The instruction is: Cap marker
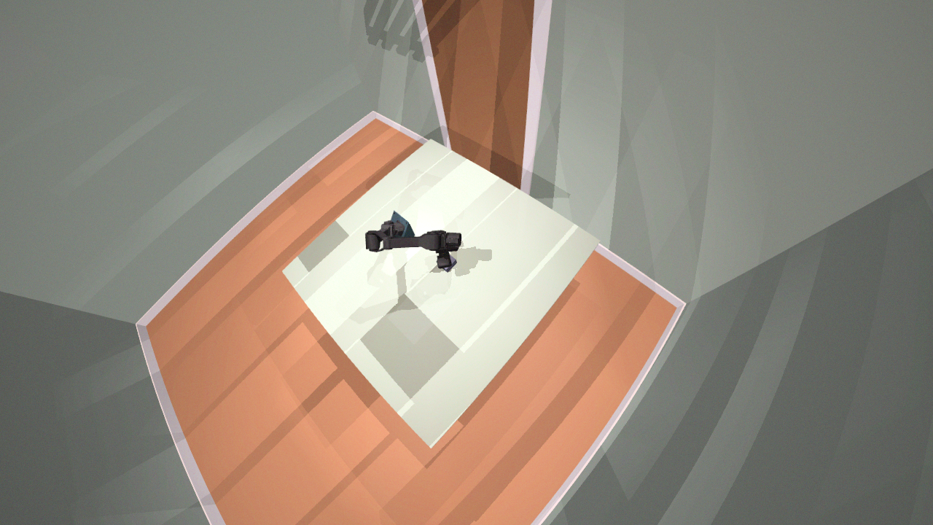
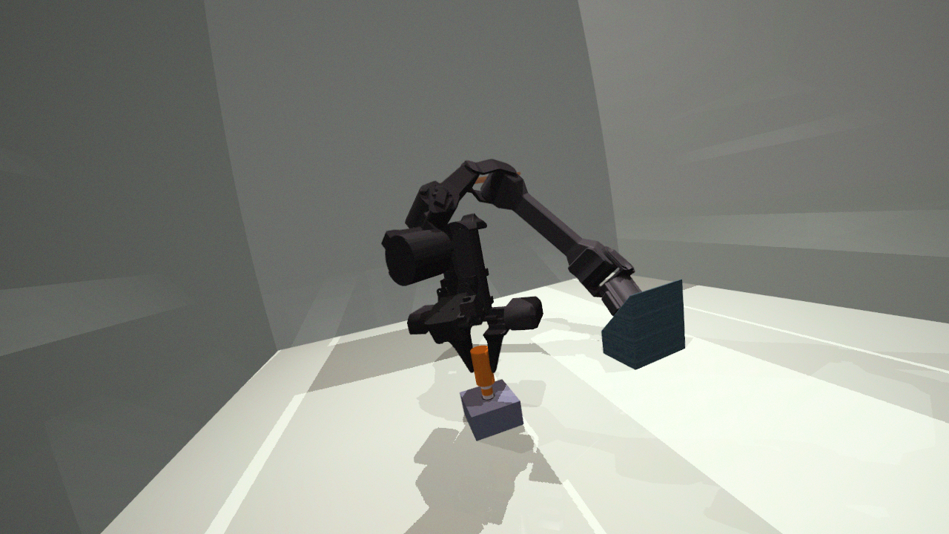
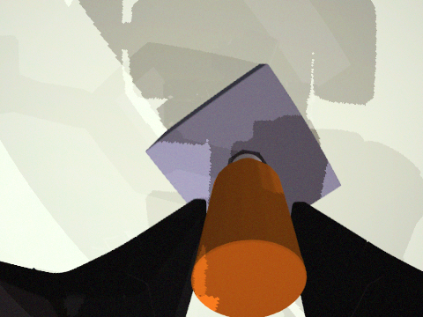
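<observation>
The orange cap (image 2: 482,366) (image 3: 249,278) sits over the upper part of the marker (image 2: 487,391). Only a short white and orange stretch of the marker shows between the cap and the lilac holder block (image 2: 497,419) (image 3: 233,106). The marker stands in the block. Whether the cap is clicked fully on cannot be told. My gripper (image 2: 482,369) (image 3: 248,212) points down with its fingers on either side of the cap. It is slightly open, with thin gaps beside the cap near the fingertips. In the top view the arm covers the cap and marker.
The dark teal wedge-shaped block (image 1: 403,223) (image 2: 646,331) stands beside the arm's base. The arm arches from there over the pale table (image 1: 417,424) (image 2: 345,464). The table's edges show in the top view, with orange floor around part of it.
</observation>
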Motion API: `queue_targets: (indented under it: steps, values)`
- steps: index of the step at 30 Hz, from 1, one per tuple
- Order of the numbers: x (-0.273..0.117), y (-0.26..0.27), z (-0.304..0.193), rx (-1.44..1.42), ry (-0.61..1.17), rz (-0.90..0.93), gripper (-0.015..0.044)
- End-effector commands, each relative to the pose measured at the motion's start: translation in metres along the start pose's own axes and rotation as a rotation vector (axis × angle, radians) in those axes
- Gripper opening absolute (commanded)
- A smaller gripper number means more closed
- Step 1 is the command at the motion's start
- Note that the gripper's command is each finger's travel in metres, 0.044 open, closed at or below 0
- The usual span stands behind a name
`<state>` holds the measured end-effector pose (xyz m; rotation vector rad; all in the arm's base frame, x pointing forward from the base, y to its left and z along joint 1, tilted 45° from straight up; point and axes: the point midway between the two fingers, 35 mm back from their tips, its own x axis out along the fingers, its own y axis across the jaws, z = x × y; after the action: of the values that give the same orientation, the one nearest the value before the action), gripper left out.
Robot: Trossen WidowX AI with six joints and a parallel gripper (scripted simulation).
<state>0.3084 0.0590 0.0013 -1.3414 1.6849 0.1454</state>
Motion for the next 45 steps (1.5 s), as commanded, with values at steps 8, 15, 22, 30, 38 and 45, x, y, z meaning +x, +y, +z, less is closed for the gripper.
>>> queue_targets:
  steps: [8, 15, 22, 30, 38, 45]
  values:
    - [0.000, 0.000, 0.000, 0.000, 0.000, 0.000, 0.0420]
    - [-0.053, -0.001, 0.002, -0.001, -0.003, 0.003, 0.0440]
    - [-0.075, 0.001, 0.001, 0.014, -0.002, 0.003, 0.0414]
    - [-0.067, 0.003, 0.000, 0.703, 0.000, 0.000, 0.0204]
    - [-0.065, 0.004, 0.000, 0.931, 0.000, -0.001, 0.0000]
    - [-0.065, 0.004, 0.000, 0.931, 0.000, -0.001, 0.0000]
